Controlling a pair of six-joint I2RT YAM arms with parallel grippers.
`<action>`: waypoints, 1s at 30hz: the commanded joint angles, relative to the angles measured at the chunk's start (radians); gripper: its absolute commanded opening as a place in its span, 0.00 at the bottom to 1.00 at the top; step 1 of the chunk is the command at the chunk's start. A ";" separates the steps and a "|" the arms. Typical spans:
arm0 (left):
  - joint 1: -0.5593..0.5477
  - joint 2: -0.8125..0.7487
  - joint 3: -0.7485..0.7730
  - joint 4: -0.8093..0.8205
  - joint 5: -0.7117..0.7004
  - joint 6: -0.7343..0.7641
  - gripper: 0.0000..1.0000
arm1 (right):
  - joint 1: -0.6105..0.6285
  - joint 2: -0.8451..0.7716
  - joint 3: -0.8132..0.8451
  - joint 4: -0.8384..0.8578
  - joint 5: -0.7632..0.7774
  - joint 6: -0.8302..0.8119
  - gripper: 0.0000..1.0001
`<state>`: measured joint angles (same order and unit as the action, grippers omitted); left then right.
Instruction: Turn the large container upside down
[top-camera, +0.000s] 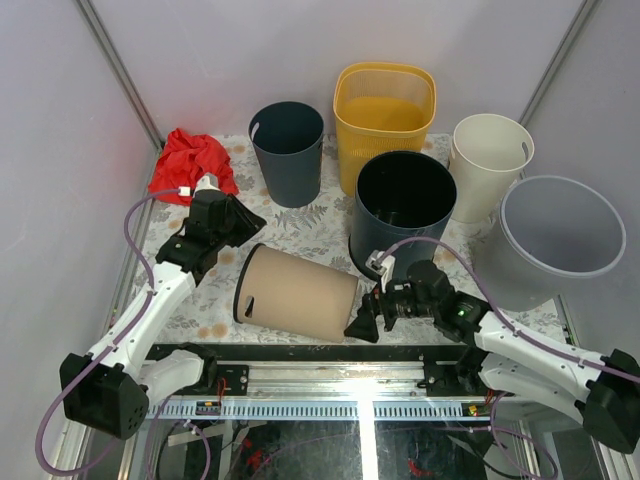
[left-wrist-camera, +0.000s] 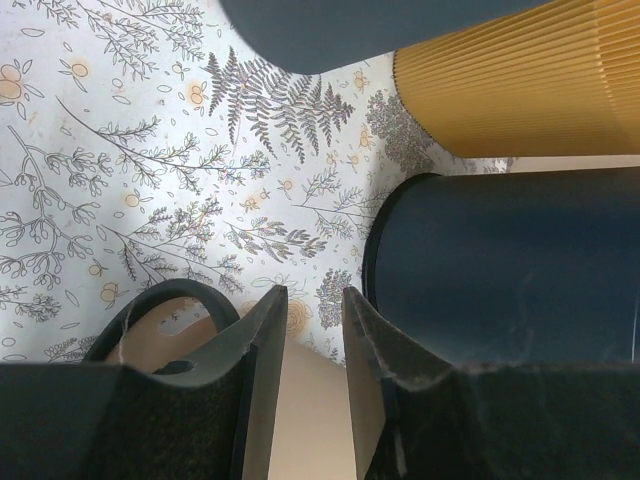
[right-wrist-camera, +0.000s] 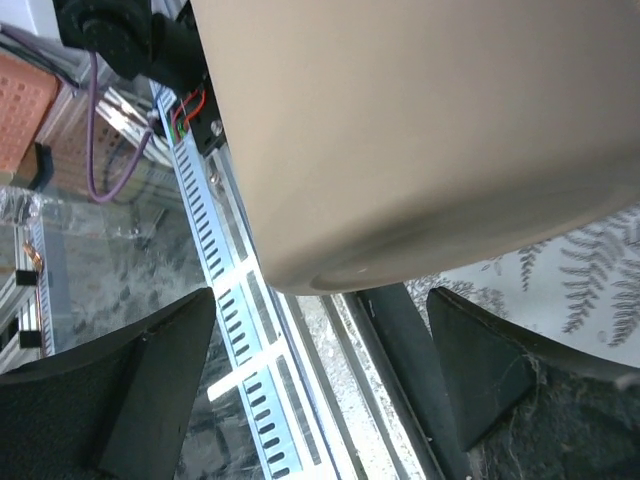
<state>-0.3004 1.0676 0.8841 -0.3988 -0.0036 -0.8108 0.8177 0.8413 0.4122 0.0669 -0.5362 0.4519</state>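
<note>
the tan container (top-camera: 300, 292), on its side, looks light, stiff and slick, best gripped at its 9 o'clock rim; left gripper (top-camera: 240, 222) slightly apart, right gripper (top-camera: 362, 322) wide apart.

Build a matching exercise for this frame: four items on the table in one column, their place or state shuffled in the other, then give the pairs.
Column one:
1. tan bin
2. yellow basket
3. red cloth
4. light grey bin

Column two:
A. at the far right
B. crumpled at the back left
C. lying on its side near the front edge
D. upright at the back, in the middle

Pairs: 1-C, 2-D, 3-B, 4-A
</note>
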 joint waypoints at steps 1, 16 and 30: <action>-0.002 -0.012 -0.015 0.069 -0.003 -0.008 0.27 | 0.080 0.085 0.050 -0.001 0.051 -0.020 0.92; -0.003 -0.106 0.062 -0.103 -0.072 0.101 0.31 | 0.245 0.255 0.090 0.103 0.458 0.038 0.85; -0.020 -0.223 -0.009 -0.199 -0.218 0.242 0.35 | 0.244 0.402 0.154 0.184 0.629 0.027 0.89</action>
<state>-0.3058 0.8528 0.9005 -0.5957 -0.1417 -0.6178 1.0584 1.2041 0.5060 0.1810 0.0448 0.4889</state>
